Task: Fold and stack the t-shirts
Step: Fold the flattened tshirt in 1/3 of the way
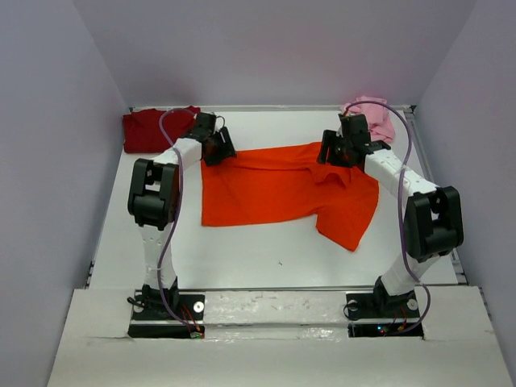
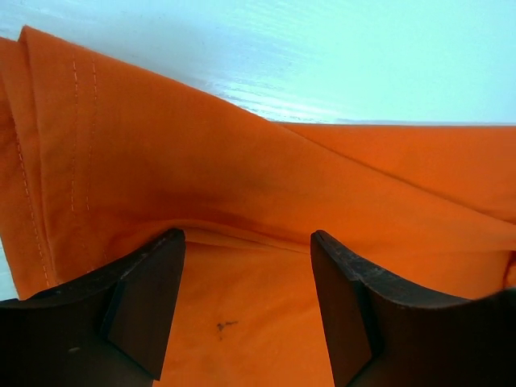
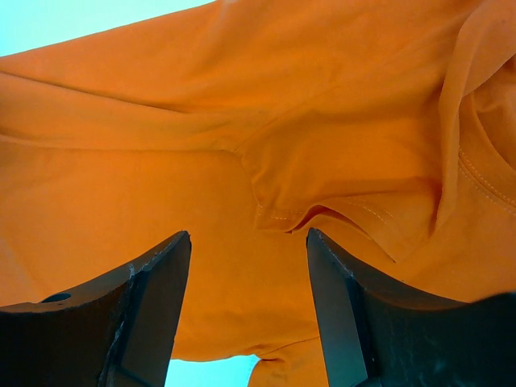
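on the bench (image 1: 266,258) the orange t-shirt (image 1: 274,189) lies spread out, its folding seemingly just starting, with the left end effector (image 1: 216,149) and right end effector (image 1: 334,151) wide-jawed over its far edge, needing next to pinch cloth.

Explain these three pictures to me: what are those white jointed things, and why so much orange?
Those are two robot arms bolted at the table edge. The wide picture looks down from above and behind them. The other two come from cameras on the wrists; the dark shapes are each hand's two fingers. An orange t-shirt lies mostly spread out, a dark red t-shirt far left, a pink t-shirt far right. The left hand and right hand are open at the orange one's far edge, gripping nothing.
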Available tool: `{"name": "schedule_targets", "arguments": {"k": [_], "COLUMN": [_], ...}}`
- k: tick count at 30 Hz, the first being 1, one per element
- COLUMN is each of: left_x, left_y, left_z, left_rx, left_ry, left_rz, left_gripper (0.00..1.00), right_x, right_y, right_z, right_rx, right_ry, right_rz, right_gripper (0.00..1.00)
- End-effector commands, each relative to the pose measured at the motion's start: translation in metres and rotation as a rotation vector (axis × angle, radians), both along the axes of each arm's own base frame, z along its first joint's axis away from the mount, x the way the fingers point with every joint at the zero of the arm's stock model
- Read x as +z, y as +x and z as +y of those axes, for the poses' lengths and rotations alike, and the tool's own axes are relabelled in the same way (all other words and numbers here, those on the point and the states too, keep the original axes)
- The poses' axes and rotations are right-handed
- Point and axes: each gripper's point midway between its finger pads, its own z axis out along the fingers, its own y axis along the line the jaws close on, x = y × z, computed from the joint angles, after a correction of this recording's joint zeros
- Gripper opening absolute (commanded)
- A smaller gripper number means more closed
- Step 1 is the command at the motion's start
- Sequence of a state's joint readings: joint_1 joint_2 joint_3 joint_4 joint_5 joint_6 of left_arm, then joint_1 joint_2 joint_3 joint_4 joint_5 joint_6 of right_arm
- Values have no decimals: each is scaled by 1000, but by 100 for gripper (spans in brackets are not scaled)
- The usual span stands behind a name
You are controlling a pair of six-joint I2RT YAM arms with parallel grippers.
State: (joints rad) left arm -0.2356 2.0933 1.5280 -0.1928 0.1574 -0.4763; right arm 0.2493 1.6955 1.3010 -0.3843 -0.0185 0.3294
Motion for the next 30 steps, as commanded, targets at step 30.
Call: {"name": "schedule_targets", "arguments": {"k": [30], "left_x": [-7], "left_y": [24], "left_z": [27], "left_rx": [28], "left_ry": [185], "left_rz": [61], "left_gripper": [73], "right_x": [25], "right_y": [14], "right_z": [-2], "right_rx": [-27], "right_ry": [-3], "right_rz": [-79], "right_gripper": [64]}}
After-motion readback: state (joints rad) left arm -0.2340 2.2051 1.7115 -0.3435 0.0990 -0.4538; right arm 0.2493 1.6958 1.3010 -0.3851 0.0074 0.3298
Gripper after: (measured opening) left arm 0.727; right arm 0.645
